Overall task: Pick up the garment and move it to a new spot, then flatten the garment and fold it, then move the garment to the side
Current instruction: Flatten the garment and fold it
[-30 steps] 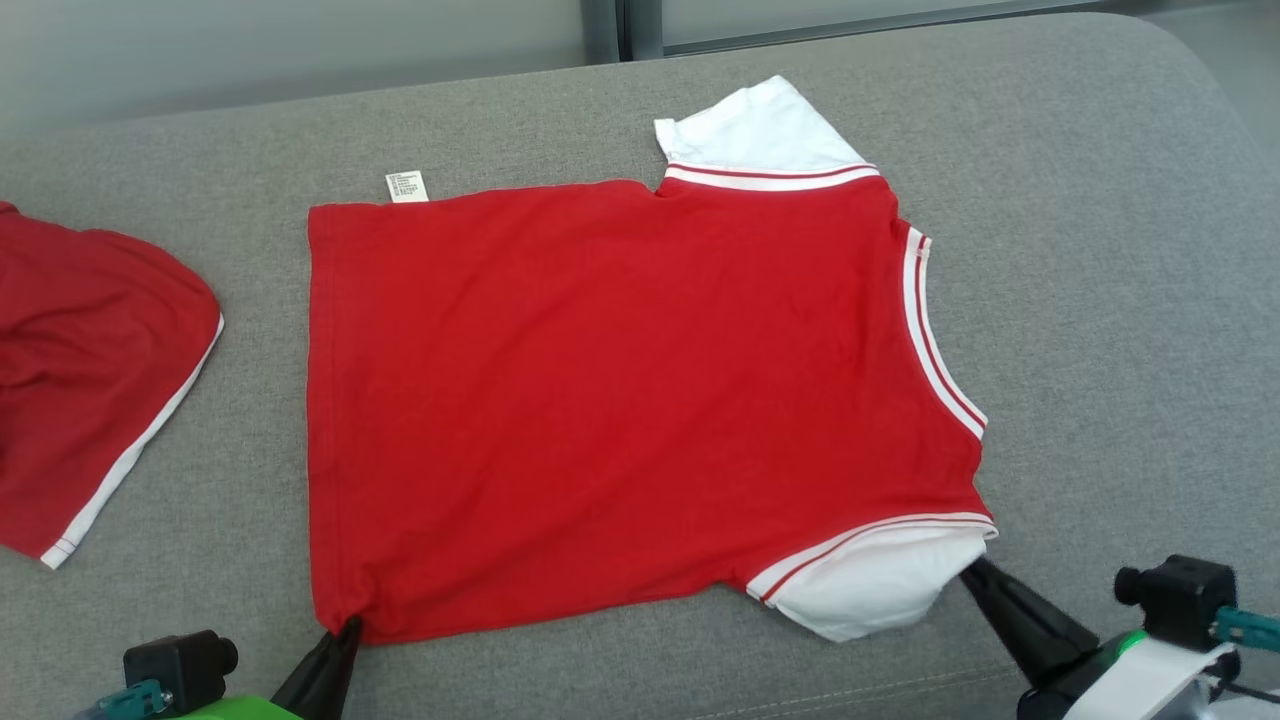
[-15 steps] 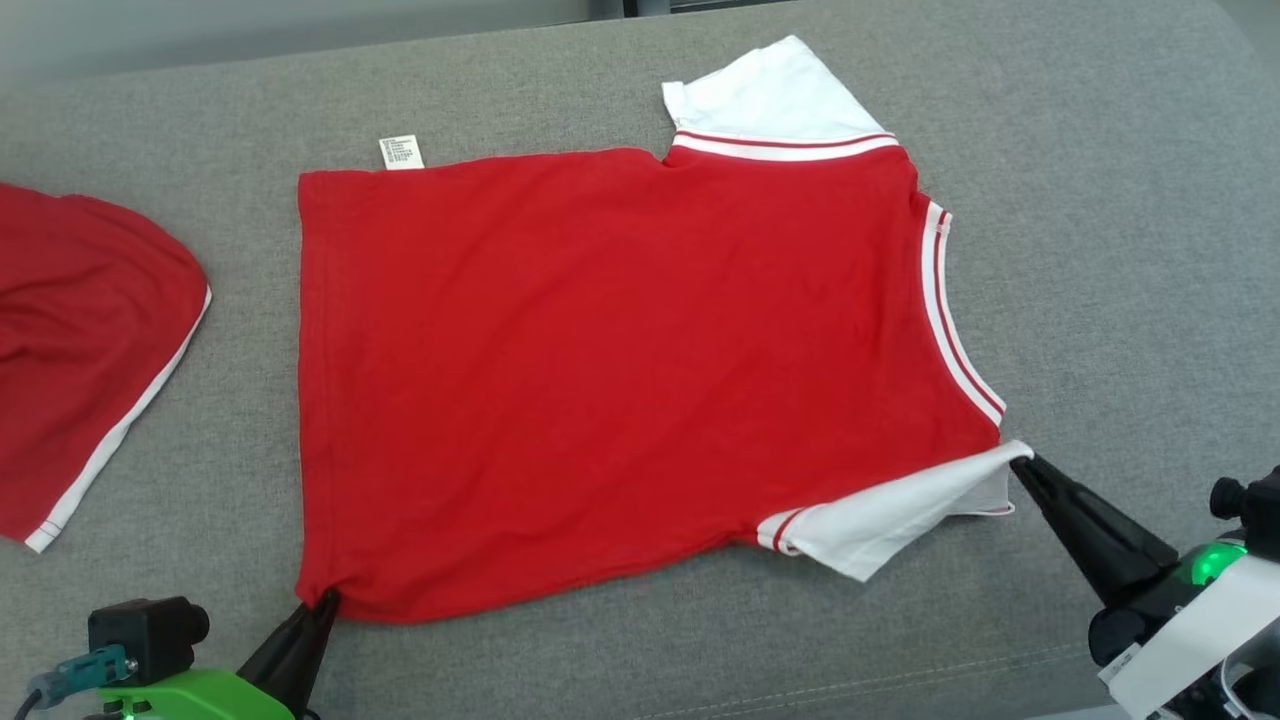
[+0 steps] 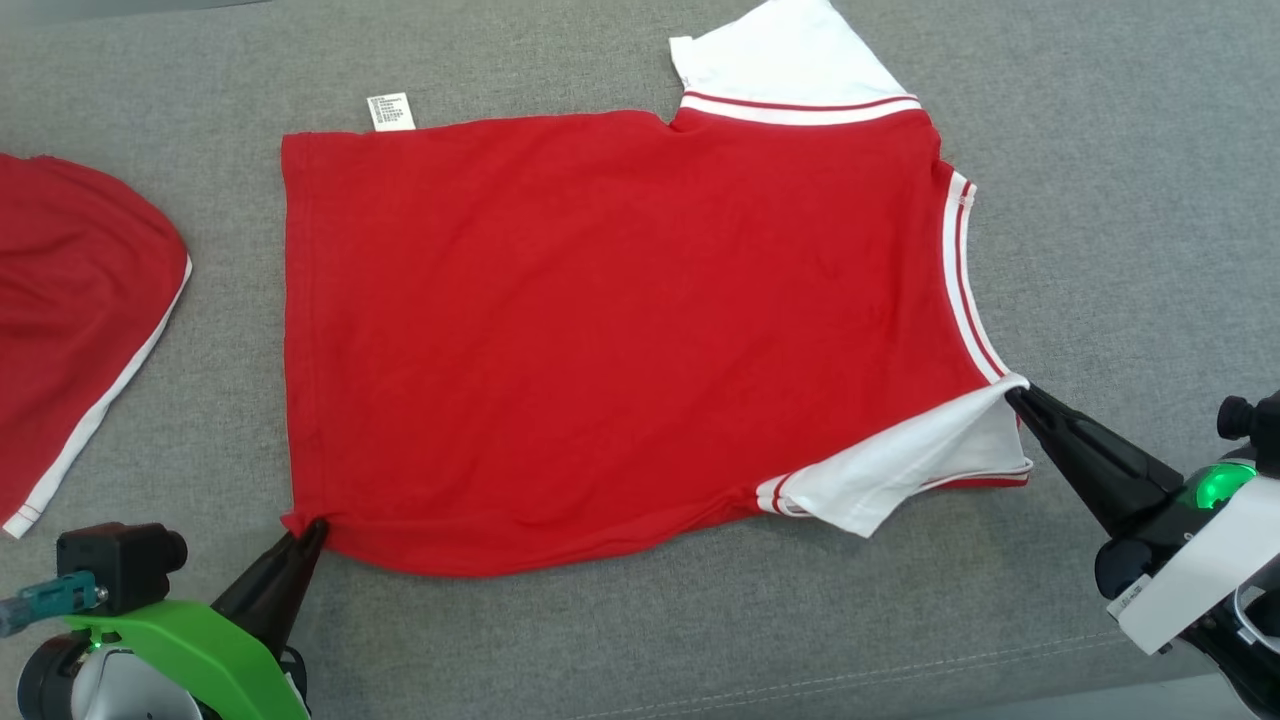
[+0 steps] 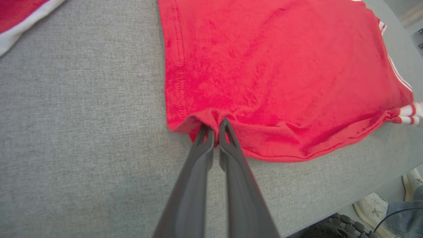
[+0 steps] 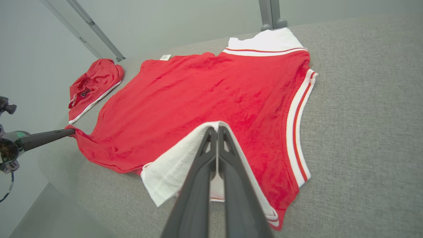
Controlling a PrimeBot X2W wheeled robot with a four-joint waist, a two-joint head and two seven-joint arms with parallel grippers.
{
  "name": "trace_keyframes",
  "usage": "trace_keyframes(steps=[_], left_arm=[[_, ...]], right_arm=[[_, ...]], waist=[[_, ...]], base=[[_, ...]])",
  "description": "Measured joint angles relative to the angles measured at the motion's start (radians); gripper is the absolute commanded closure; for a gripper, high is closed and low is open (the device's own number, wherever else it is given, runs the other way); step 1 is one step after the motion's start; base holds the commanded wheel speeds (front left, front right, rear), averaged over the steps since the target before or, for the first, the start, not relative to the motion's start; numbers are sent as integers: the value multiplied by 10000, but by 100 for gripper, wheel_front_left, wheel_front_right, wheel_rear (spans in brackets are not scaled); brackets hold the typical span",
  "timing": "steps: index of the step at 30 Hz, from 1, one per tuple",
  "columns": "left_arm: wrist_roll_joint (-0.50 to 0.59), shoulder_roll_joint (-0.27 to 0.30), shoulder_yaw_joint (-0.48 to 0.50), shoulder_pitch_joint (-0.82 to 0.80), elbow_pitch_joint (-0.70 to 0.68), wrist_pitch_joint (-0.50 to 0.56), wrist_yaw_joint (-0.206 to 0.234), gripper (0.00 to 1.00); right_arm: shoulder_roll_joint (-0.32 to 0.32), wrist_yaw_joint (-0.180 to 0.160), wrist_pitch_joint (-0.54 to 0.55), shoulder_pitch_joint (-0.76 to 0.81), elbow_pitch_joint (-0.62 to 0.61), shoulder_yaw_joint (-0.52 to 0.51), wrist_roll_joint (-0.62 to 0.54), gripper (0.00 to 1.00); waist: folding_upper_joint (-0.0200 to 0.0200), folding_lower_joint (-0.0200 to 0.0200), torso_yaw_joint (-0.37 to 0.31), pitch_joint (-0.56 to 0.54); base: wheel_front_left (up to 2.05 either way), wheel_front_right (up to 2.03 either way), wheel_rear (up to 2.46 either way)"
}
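Grey upholstered surface (image 3: 1100,200), one red white-sleeved T-shirt (image 3: 620,330), left pincer (image 3: 315,525) clamped on hem corner, right pincer (image 3: 1012,392) clamped on sleeve, one crumpled red garment (image 3: 70,300) apart.

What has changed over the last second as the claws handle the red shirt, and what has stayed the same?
The right claw, shut on the red shirt's near white sleeve, has drawn its edge up toward the collar, turning the sleeve over. The left claw stays shut on the hem corner; the shirt's body and the other red garment lie as before.
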Motion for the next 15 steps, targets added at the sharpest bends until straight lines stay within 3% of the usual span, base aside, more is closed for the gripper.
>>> trace_keyframes(steps=[15], left_arm=[[-142,309,244,-127,-336,627,142,100]], right_arm=[[-236,-2,188,-923,-6,-245,217,100]], waist=[[0,0,-103,295]], base=[[0,0,0]])
